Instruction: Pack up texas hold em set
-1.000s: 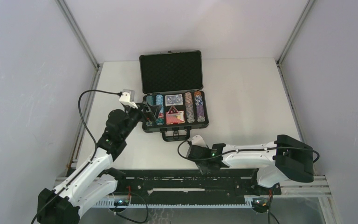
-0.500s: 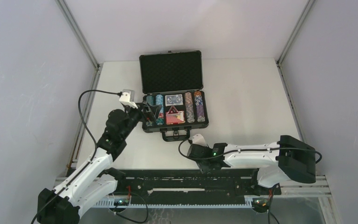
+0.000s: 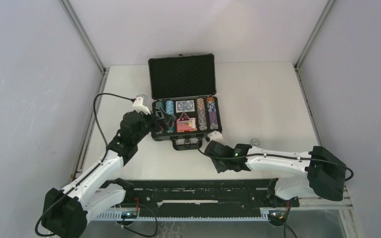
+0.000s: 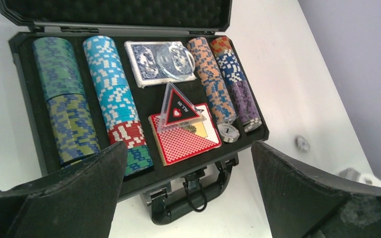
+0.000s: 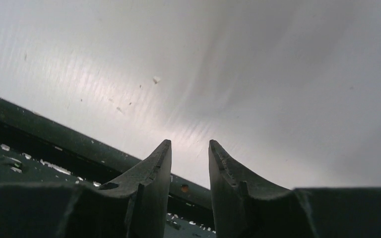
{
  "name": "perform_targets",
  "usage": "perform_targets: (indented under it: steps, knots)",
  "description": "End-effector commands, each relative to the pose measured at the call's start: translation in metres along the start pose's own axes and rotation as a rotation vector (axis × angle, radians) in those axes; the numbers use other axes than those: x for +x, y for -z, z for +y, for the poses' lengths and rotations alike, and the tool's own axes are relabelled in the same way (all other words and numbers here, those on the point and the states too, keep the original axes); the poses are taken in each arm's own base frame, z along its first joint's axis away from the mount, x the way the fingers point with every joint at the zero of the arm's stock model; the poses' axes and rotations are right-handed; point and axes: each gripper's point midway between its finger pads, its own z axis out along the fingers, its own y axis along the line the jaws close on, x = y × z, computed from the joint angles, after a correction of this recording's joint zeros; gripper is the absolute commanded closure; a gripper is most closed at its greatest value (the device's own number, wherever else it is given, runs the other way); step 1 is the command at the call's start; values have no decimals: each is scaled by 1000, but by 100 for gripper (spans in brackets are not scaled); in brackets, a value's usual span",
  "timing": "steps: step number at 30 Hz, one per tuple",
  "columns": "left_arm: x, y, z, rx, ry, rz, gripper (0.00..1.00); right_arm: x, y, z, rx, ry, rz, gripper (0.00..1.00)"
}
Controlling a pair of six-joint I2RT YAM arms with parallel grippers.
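Case (image 3: 182, 77) sat open, far middle of the table (image 3: 268, 99), chips (image 4: 111, 74) and decks (image 4: 151, 62) in. Left gripper (image 4: 188, 146), spread wide and empty, had edged over its left side; right gripper (image 5: 189, 148), barely parted and empty, moved toward the case, a stray button (image 3: 252, 142) to its right still to pack.

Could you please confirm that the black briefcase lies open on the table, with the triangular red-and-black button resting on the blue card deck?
Not quite. The left wrist view shows the triangular red-and-black button resting on the red card deck, not the blue card deck. The black hard briefcase does lie open on the white table.
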Motion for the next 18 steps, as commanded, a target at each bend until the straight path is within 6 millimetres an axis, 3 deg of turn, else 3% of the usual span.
perform_targets:
  steps: [1,5,9,13,15,18]
  knots:
    - [-18,3,-22,71,36,-3,1,-36,11,-7,-20,-19,-84,59]
    - [-15,1,-19,56,30,13,1,-45,5,-35,33,-117,-91,52]
    - [-14,2,-18,51,39,5,1,-67,7,-82,99,-347,-158,44]
    - [-17,3,-17,48,42,-22,1,-87,7,-156,232,-562,-248,41]
    - [-19,4,-17,50,51,-37,1,-84,2,-197,305,-675,-250,41]
    - [-20,6,-19,61,68,-53,2,-76,-10,-235,343,-772,-225,43]
